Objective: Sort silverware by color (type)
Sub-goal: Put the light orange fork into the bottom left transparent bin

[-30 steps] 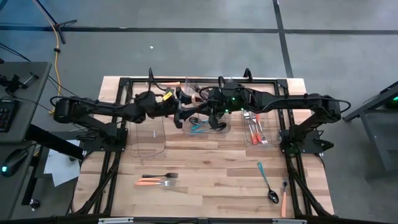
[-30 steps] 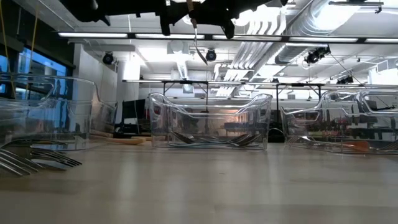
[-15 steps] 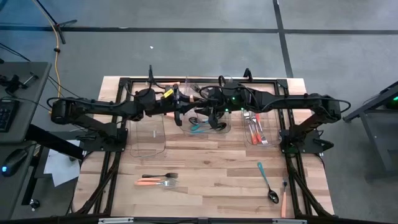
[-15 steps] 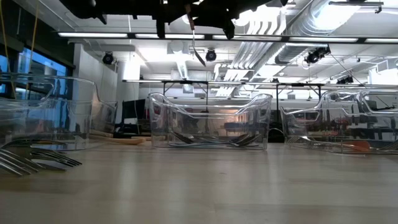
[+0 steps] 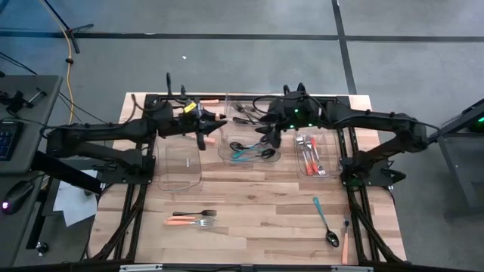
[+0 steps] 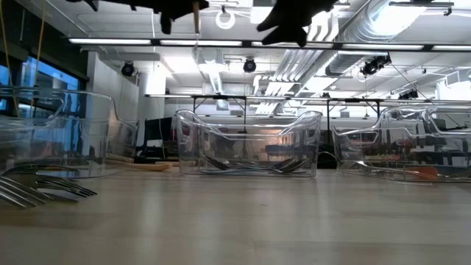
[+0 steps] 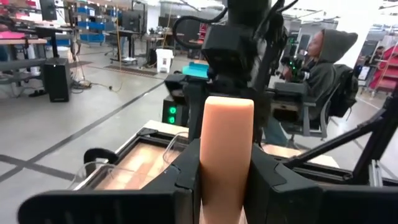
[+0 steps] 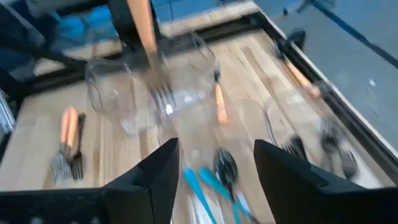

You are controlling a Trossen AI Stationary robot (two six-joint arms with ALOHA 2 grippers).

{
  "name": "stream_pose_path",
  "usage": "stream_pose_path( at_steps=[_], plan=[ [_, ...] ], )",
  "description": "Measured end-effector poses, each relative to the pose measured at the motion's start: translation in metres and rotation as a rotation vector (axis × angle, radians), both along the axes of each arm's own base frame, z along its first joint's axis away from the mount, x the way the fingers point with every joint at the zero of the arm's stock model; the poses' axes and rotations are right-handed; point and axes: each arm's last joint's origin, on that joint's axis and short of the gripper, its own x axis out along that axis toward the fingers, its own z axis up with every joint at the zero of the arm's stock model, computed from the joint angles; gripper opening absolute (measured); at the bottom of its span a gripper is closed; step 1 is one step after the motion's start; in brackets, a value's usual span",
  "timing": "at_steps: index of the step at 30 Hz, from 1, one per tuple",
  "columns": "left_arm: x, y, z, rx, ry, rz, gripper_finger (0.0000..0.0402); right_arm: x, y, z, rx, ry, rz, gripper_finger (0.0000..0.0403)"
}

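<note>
An orange-handled fork point(image 7: 226, 155) stands clamped between the two dark fingers point(image 7: 186, 180) of the left gripper point(image 5: 206, 125), which are closed tight against the flat sides of its handle; in the right wrist view the same fork hangs tines-down from that gripper, above the clear plastic bins. In the high view the left gripper sits over the far part of the wooden table point(image 5: 257, 204), between the left clear bin point(image 5: 180, 167) and the middle clear bin point(image 5: 249, 147). The right gripper point(image 5: 266, 130) is above the far right part of the middle bin; its own two fingers point(image 8: 155, 180) stand wide apart in the right wrist view, with nothing between them. The middle bin contains teal-blue-handled utensils point(image 5: 242, 154) and black spoons point(image 5: 263, 152). The right clear bin point(image 5: 311, 155) contains several orange-handled pieces point(image 5: 308, 157) lying side by side. The left bin shows no cutlery that can be made out. Loose dark cutlery point(image 5: 240, 110) lies at the far end inside the middle bin. Near the front left, a black-handled fork point(image 5: 193, 214) lies just beside an orange-handled fork point(image 5: 187, 221). Near the front right lie a teal-handled spoon with a black bowl point(image 5: 324, 221) and, beside it, an orange-handled utensil point(image 5: 345, 240). In the left wrist view a person in a hooded top point(image 7: 323, 62) sits beyond the table.
</note>
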Motion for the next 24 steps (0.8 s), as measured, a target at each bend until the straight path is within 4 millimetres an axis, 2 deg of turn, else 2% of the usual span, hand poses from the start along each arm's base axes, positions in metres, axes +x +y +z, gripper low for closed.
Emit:
stream_pose_path(
  at_steps=[6,10,14,19,24],
  plan=[
    [-0.019,-0.005,0.007,-0.013,0.025,0.005,0.0057,-0.024,0.001,0.006,-0.002,0.013,-0.024,0.0197],
    [-0.025,-0.010,0.010,-0.015,0.024,0.005,0.0057,-0.041,0.005,-0.011,0.023,-0.027,-0.045,0.0197],
    [-0.024,-0.016,0.010,-0.015,0.020,0.000,0.0057,-0.057,0.011,-0.032,0.108,-0.159,-0.085,0.0197],
    [-0.023,-0.023,0.010,-0.030,0.017,-0.018,0.0057,-0.063,0.019,-0.048,0.172,-0.360,-0.068,0.0197],
    [-0.025,-0.028,0.011,-0.027,-0.002,-0.010,0.0057,-0.061,0.020,-0.052,0.185,-0.414,-0.065,0.0197]
  ],
)
